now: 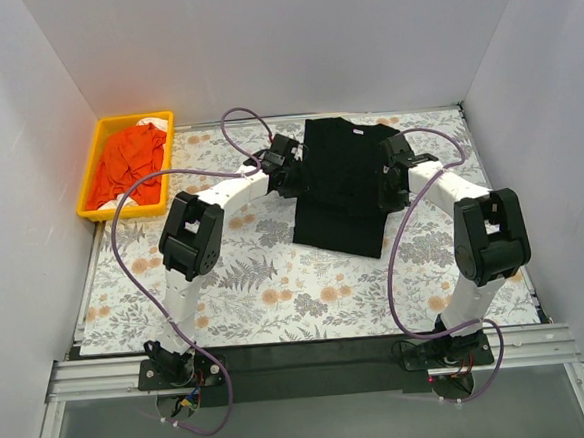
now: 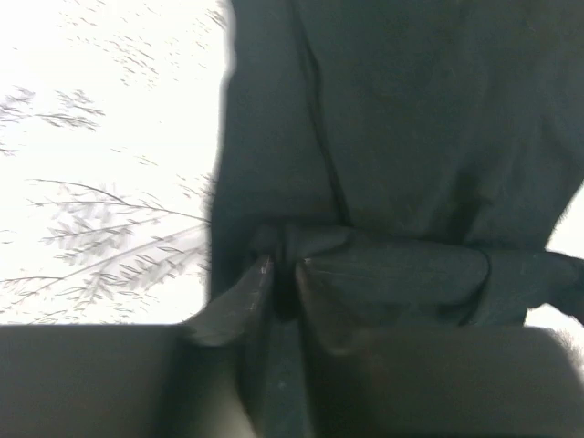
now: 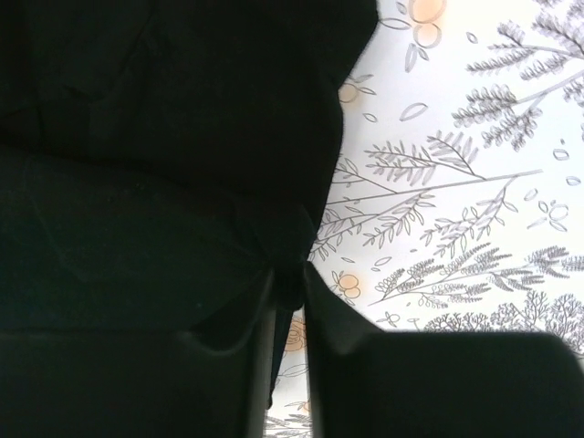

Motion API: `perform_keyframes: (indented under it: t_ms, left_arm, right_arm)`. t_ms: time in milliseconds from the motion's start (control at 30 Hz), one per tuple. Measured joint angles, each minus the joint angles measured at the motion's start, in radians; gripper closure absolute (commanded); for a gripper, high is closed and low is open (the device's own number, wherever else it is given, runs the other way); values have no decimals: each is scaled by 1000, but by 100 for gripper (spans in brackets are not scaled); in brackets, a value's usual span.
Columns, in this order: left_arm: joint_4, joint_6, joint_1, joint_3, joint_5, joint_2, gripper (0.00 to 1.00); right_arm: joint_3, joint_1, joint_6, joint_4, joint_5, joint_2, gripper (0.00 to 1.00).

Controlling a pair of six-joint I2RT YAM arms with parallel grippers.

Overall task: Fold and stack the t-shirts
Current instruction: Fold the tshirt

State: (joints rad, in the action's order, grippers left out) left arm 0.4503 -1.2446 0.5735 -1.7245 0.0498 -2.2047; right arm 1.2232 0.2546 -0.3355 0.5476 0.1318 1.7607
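Your left hand [image 2: 283,266] is clamped on the black t-shirt [image 1: 338,191], whose cloth spreads ahead and to that hand's right; your right hand [image 3: 290,274] pinches the opposite edge; the shirt lies between them on the counter [image 1: 276,280].

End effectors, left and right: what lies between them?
Only the black t-shirt lies between the left end effector and right end effector, each pinching a side edge; top external view shows it.
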Motion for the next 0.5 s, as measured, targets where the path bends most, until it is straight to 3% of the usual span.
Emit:
perform_keyframes:
  t_ms: [33, 133, 233, 333, 433, 467, 500]
  left_arm:
    - [-3, 5, -2, 0, -14, 0, 70]
    - [-11, 9, -12, 4, -48, 2, 53]
    - [-10, 8, -21, 35, -69, 24, 40]
    - [5, -6, -25, 84, -81, 84, 39]
    - [17, -26, -14, 158, -91, 195, 49]
    - [19, -35, -5, 182, -92, 238, 59]
    - [18, -44, 6, 203, -92, 278, 62]
  right_arm:
    - [0, -1, 6, 5, 6, 0, 66]
    - [0, -11, 18, 14, 19, -4, 57]
    - [0, -12, 26, 29, 19, -37, 55]
    - [0, 7, 35, 33, 15, -103, 58]
    - [2, 60, 49, 29, 2, -174, 67]
    - [2, 82, 51, 26, -5, -188, 69]
    - [3, 106, 53, 21, -9, -199, 70]
